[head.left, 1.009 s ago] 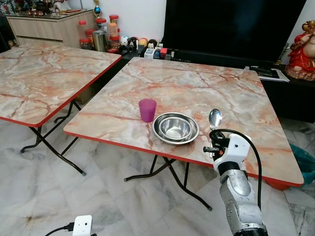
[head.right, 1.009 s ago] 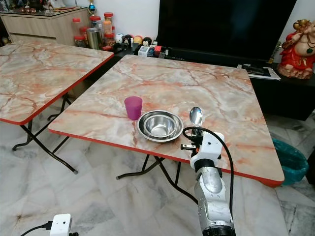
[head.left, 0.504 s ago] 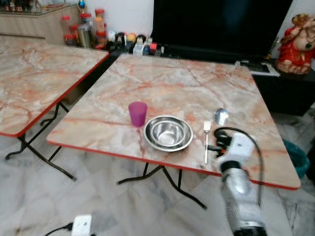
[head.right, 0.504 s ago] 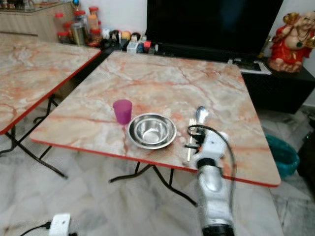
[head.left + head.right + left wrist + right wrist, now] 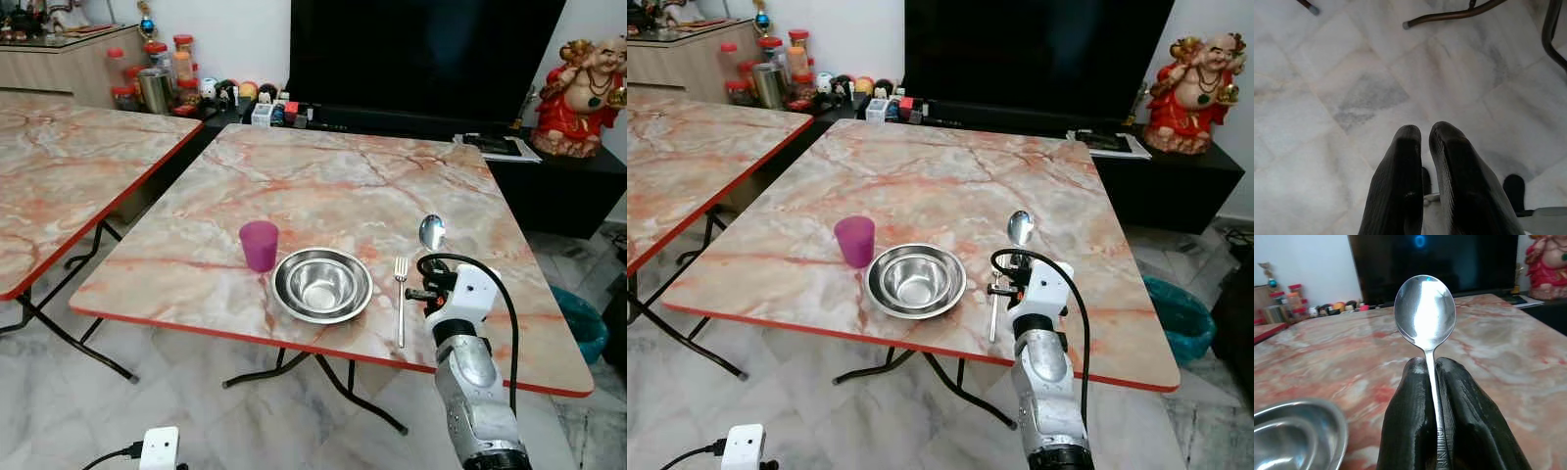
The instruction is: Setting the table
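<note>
A steel spoon (image 5: 1425,313) stands upright beside a fork (image 5: 400,300), steel bowl (image 5: 322,284) and purple cup (image 5: 260,245) on the marble table (image 5: 323,181).

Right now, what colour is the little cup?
Purple cup, clearest in the left eye view.

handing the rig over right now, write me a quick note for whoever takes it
Right gripper: shut on the spoon, held upright over the table's near right part, bowl end up.
Left gripper: fingers together, holding nothing, hanging over the floor.
On the table: purple cup, steel bowl to its right, fork lying right of the bowl.
Done: cup, bowl and fork placed.
Left: lay the spoon down, probably right of the fork.
</note>
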You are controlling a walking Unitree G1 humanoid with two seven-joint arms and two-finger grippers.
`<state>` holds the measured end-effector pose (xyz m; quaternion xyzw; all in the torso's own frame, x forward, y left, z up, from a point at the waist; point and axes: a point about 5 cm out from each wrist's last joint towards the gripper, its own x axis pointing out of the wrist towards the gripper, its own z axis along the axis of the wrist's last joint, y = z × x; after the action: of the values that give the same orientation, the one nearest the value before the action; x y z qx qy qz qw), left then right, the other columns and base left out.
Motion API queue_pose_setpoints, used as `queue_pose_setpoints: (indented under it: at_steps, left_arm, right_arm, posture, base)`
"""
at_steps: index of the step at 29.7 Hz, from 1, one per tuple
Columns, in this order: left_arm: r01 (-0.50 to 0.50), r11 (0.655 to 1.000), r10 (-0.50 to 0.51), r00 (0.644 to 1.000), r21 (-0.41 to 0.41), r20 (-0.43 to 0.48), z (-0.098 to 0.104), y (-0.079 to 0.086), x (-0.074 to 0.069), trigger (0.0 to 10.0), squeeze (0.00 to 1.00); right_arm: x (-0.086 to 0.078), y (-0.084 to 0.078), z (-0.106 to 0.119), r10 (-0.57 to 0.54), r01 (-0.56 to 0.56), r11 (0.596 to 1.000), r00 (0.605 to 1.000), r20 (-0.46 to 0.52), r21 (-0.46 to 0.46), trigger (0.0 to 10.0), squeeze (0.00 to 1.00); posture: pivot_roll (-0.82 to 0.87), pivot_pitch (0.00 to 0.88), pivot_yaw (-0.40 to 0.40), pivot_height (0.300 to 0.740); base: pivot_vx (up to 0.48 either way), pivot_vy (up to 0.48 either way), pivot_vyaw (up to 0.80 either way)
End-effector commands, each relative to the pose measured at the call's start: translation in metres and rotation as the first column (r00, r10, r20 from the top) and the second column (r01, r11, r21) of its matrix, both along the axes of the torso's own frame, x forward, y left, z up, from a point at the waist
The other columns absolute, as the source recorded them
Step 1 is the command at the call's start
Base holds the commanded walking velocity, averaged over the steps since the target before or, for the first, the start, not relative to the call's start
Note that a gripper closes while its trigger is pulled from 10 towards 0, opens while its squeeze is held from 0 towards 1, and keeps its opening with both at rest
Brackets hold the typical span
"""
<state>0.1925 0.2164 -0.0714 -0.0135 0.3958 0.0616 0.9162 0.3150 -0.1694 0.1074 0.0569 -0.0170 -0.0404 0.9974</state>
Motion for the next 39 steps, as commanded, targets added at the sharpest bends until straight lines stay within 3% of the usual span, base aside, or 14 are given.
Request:
queue_pose_setpoints:
  at_steps: [1, 23, 34, 39]
  left_arm:
    - [-0.010, 1.000, 0.010, 1.000, 0.001, -0.011, -0.002, 0.002, -0.004, 10.0, 0.00]
    - [0.004, 1.000, -0.004, 1.000, 0.006, -0.013, -0.002, 0.003, -0.004, 10.0, 0.00]
    - [-0.005, 1.000, 0.005, 1.000, 0.015, -0.016, -0.001, 0.006, -0.005, 10.0, 0.00]
    - [-0.039, 0.999, 0.039, 0.999, 0.006, -0.014, -0.002, 0.006, -0.007, 10.0, 0.00]
  right_arm:
    - [0.001, 0.002, 0.001, 0.004, -0.004, 1.000, 1.000, 0.006, 0.004, 10.0, 0.00]
    - [0.000, 0.001, -0.005, -0.002, 0.002, 1.000, 1.000, -0.011, -0.007, 10.0, 0.00]
    - [0.001, -0.001, -0.005, 0.001, -0.001, 1.000, 1.000, -0.011, -0.010, 10.0, 0.00]
    - [0.006, -0.011, -0.012, -0.038, 0.031, 0.997, 0.995, -0.094, -0.071, 10.0, 0.00]
  posture:
    - [-0.05, 0.000, -0.037, 0.740]
    - [-0.06, 0.000, -0.032, 0.740]
    - [-0.05, 0.000, -0.037, 0.740]
    - [-0.05, 0.000, -0.046, 0.740]
  base:
    - [0.240, 0.000, 0.00]
    - [0.251, 0.000, -0.07]
    - [0.000, 0.000, 0.00]
    - [0.000, 0.000, 0.00]
